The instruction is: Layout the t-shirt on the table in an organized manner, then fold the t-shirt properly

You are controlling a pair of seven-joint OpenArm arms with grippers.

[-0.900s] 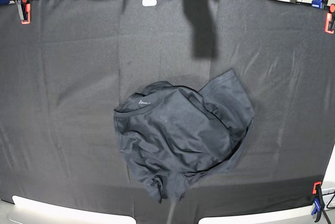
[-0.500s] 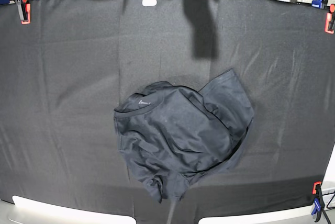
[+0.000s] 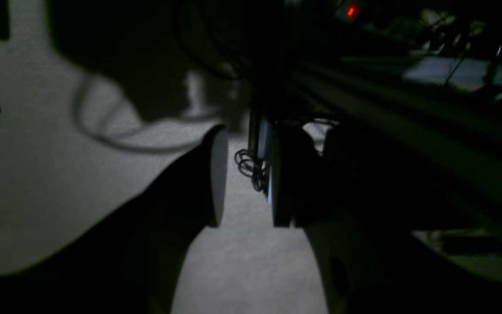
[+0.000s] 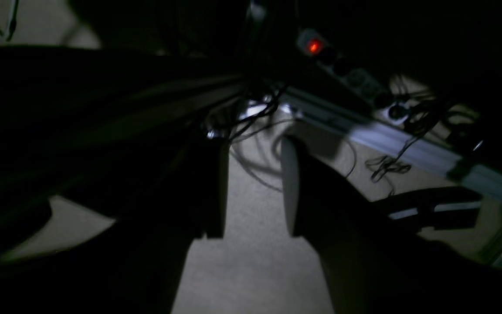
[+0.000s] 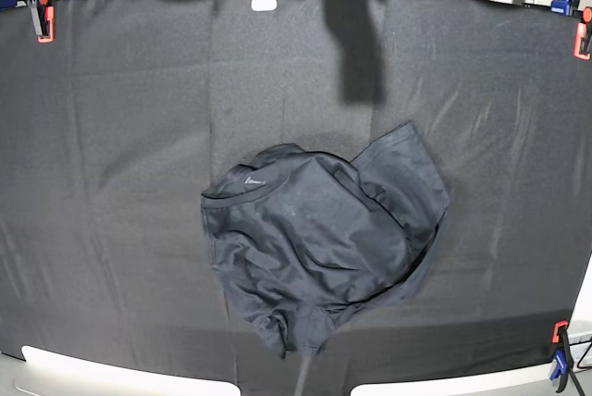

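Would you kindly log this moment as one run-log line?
t-shirt: crumpled, mid-table | left tool: open, empty | right tool: open, empty | folding: not started

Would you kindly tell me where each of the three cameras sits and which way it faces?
Base: high above, looking down on the table and the crumpled t-shirt; only the blurred gripper tips show at the top edge.
Left wrist: on the left arm, looking past the open left hand at pale floor, cables and a power strip's red light.
Right wrist: on the right arm, looking past the open right hand at pale floor and cables.
Shared: both wrist views show dim floor, cables and a red light; neither shows the shirt.
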